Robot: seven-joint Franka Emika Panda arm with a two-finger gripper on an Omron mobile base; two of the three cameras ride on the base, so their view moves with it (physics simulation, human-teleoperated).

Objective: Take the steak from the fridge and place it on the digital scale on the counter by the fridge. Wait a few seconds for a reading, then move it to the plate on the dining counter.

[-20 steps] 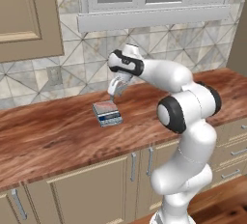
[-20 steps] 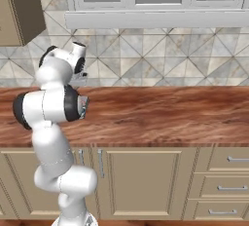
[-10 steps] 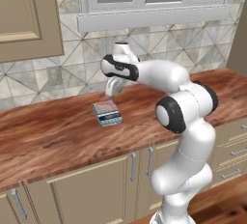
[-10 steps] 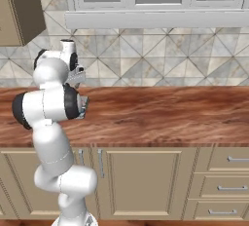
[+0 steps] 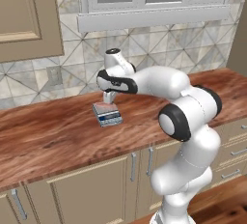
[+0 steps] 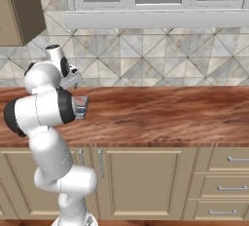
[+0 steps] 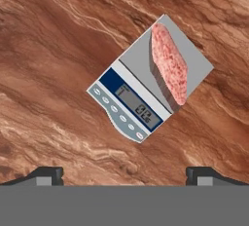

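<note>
The steak (image 7: 170, 64), a pinkish-red slab, lies on the grey platform of the digital scale (image 7: 130, 98), whose dark display strip shows digits. The scale (image 5: 108, 115) rests on the reddish-brown counter (image 5: 48, 136) with the steak (image 5: 102, 106) on top. My gripper (image 5: 109, 98) hangs just above it, pointing down, open and holding nothing. In the hand view the gripper (image 7: 126, 175) has its two fingertips (image 7: 47, 174) set wide apart below the scale. The arm partly hides the scale (image 6: 80, 106) in the right base view. The fridge, the plate and the dining counter are out of view.
A tiled backsplash (image 5: 72, 68) and a window ledge (image 5: 154, 20) rise behind the counter. A brown wall cabinet (image 5: 24, 15) hangs at the left. Beige cabinet fronts with slim handles (image 6: 101, 162) run below the counter edge, and drawers (image 6: 228, 171) sit at the right.
The hand has swung a little to the left and turned over the scale. Steak and scale have not moved. The gripper stays open.
</note>
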